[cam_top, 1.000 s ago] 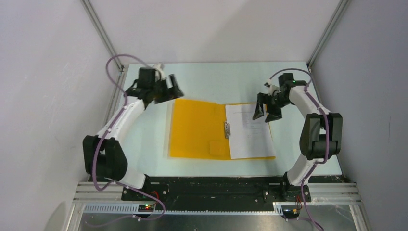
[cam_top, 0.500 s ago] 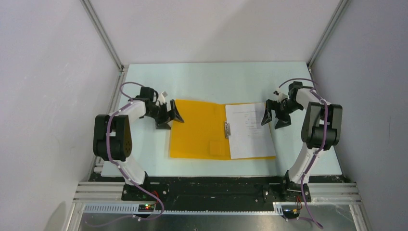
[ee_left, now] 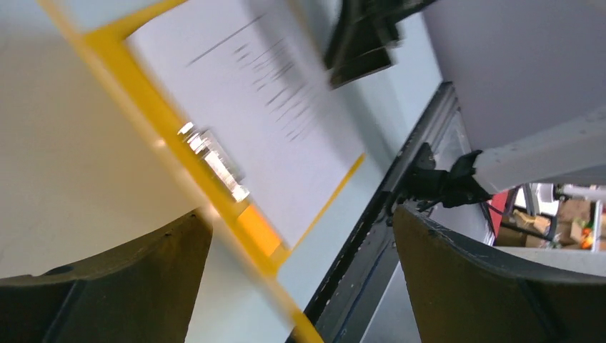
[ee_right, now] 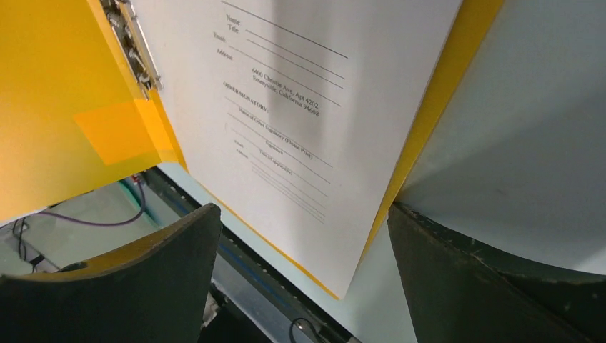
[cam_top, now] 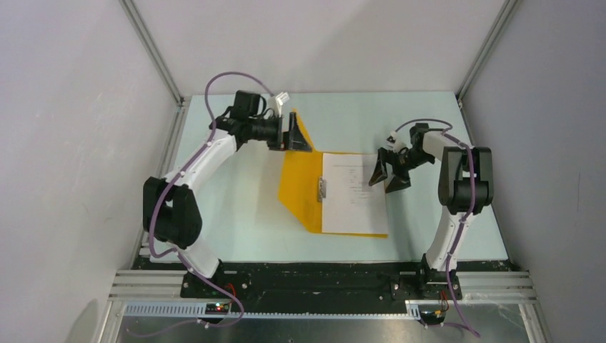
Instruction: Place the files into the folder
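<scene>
Top external: your left tool [cam_top: 299, 134] gaped at the folder's [cam_top: 301, 187] tilted orange cover; your right tool [cam_top: 389, 174] gaped beside the flat white files [cam_top: 353, 199].

My left gripper [cam_top: 293, 133] is at the far corner of the folder [cam_top: 299, 187], whose cover is tilted up. My right gripper [cam_top: 387, 176] is at the right edge of the sheets [cam_top: 354, 196].

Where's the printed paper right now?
In the top view, the files lie mid-table on the right half of the open folder, beside its metal clip, with the right gripper near their right edge.
</scene>
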Controlling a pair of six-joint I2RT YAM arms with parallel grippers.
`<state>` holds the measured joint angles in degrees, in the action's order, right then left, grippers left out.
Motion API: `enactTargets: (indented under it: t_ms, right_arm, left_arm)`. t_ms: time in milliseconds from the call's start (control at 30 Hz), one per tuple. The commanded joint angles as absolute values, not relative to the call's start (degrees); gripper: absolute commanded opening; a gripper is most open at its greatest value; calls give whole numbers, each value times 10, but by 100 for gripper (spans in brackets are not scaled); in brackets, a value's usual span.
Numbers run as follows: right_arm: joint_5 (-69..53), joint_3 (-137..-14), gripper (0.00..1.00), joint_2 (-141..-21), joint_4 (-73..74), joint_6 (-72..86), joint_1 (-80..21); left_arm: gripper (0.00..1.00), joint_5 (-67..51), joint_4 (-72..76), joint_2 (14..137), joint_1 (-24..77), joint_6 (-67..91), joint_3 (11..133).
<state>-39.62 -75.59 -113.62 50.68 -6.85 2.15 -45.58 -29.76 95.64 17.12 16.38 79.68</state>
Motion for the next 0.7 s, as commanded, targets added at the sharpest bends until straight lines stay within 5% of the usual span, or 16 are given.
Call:
enactTargets:
  t_ms: [0, 333, 667]
  right_arm:
    - [-442, -782, 91, -1171, 474, -42, -24]
    - [-455, -840, 92, -1205, 495, -30, -32]
    - [-469, -848, 91, -1071, 522, -17, 156]
  left_arm:
    - [100, -491, -286, 940, 223, 154, 875]
    - [100, -469, -230, 1062, 304, 153, 990]
    - [100, -458, -92, 1244, 362, 217, 1073]
